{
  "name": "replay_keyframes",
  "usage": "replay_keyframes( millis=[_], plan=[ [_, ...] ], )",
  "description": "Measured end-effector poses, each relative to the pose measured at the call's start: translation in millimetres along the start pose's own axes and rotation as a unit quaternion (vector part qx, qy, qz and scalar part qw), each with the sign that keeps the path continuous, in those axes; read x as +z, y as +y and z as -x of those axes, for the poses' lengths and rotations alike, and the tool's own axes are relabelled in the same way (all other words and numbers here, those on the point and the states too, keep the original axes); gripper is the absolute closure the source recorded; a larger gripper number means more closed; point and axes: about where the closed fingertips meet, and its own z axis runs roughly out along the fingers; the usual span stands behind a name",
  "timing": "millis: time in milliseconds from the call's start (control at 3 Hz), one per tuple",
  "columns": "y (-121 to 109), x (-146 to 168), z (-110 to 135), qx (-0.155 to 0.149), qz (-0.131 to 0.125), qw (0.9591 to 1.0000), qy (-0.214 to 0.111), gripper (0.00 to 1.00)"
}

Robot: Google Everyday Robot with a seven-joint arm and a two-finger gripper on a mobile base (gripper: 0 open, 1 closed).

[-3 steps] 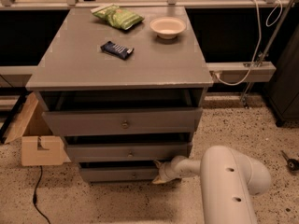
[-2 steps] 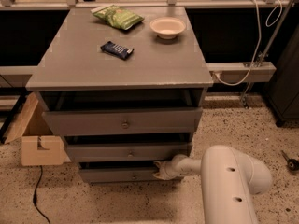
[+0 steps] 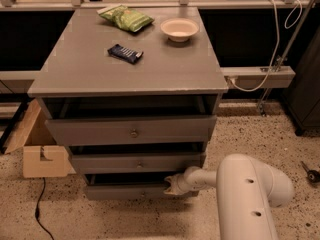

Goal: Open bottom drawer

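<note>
The grey wooden cabinet (image 3: 130,69) has three drawers. The bottom drawer (image 3: 125,190) is the lowest front, near the floor, with a small round knob (image 3: 143,193) at its centre. It stands out a little, with a dark gap above its front. My gripper (image 3: 171,184) is at the end of the white arm (image 3: 245,194), at the right part of the bottom drawer's top edge, right of the knob. The top drawer (image 3: 131,131) and the middle drawer (image 3: 137,162) also stand slightly out.
On the cabinet top lie a green snack bag (image 3: 126,17), a white bowl (image 3: 179,29) and a dark wrapped bar (image 3: 125,53). A cardboard box (image 3: 37,146) stands on the floor at the left, with a black cable (image 3: 39,209) in front. A wall-side rail with white cable runs at the right.
The gripper has shifted slightly toward the drawer's top edge. The bottom drawer looks slightly further out than before.
</note>
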Motion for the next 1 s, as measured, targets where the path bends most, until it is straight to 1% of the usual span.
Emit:
replay_keyframes(
  millis=[333, 1000],
  plan=[
    [0.0, 0.0, 0.0, 0.000, 0.000, 1.0000, 0.000, 0.75],
    [0.1, 0.0, 0.0, 0.000, 0.000, 1.0000, 0.000, 0.29]
  ],
)
